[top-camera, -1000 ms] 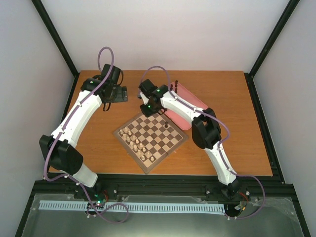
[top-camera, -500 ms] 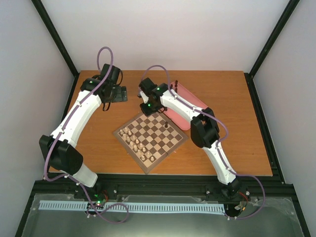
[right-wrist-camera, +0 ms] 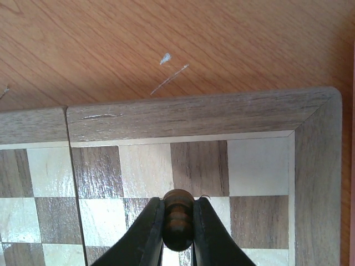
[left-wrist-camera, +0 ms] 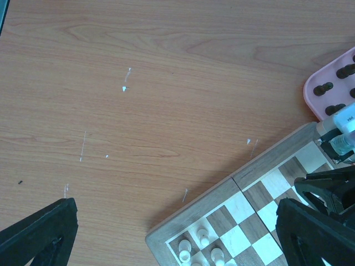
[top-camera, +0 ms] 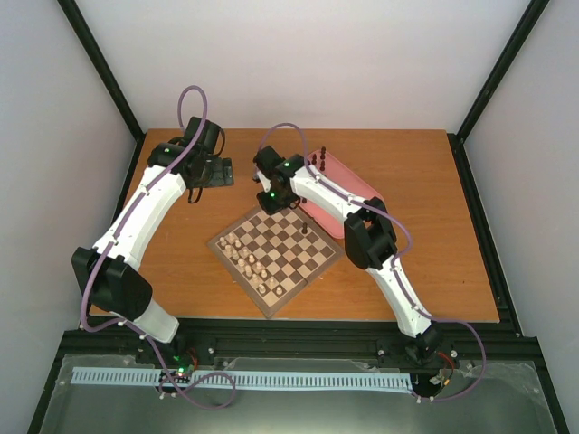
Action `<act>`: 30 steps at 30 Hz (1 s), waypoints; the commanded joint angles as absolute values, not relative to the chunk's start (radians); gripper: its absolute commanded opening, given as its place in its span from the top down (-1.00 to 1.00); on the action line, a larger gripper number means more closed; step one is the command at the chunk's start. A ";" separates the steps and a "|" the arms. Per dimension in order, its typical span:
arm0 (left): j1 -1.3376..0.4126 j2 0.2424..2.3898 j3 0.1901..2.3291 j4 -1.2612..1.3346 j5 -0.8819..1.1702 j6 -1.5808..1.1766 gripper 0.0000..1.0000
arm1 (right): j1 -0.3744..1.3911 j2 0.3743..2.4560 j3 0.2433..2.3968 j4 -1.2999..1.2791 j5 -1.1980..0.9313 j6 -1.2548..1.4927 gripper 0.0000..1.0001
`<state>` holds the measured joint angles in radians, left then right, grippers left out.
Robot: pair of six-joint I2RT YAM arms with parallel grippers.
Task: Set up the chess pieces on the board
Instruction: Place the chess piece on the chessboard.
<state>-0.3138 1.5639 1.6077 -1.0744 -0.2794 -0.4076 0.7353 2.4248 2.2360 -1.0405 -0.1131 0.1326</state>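
The chessboard [top-camera: 312, 262] lies turned like a diamond in the middle of the table. My right gripper [right-wrist-camera: 177, 221] is shut on a dark brown chess piece [right-wrist-camera: 177, 224], held above the squares near the board's far corner [right-wrist-camera: 319, 111]; it is hidden under the gripper in the top view. One dark piece [top-camera: 306, 230] stands on the board. More dark pieces [top-camera: 318, 159] stand in the pink tray [top-camera: 355, 185]. My left gripper [top-camera: 220, 172] is open and empty over bare table left of the board, its fingertips [left-wrist-camera: 41, 235] wide apart.
Several pale cream chessmen [top-camera: 246, 258] stand along the board's near-left side and show in the left wrist view [left-wrist-camera: 204, 239]. The pink tray [left-wrist-camera: 327, 83] lies against the board's far-right edge. Black frame posts and white walls enclose the table.
My right arm has shifted slightly leftward over the board's far corner, still holding the dark piece. The left arm has not moved.
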 commanded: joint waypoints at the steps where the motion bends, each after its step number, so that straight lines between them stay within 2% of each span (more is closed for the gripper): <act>1: -0.304 1.545 1.629 -1.086 -0.268 -0.412 -0.99 | 0.735 2.454 2.280 -1.055 -0.107 0.141 0.82; 17: -0.304 1.549 1.634 -1.089 -0.263 -0.402 -0.99 | 0.736 2.493 2.318 -1.066 -0.089 0.152 0.81; 30: -0.304 1.549 1.621 -1.086 -0.258 -0.399 -0.99 | 0.736 2.513 2.340 -1.072 -0.072 0.156 0.73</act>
<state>-0.3122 1.5639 1.6077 -1.0744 -0.2638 -0.4072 0.7353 2.4901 2.3089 -1.0588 -0.0917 0.1490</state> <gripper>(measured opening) 0.998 0.133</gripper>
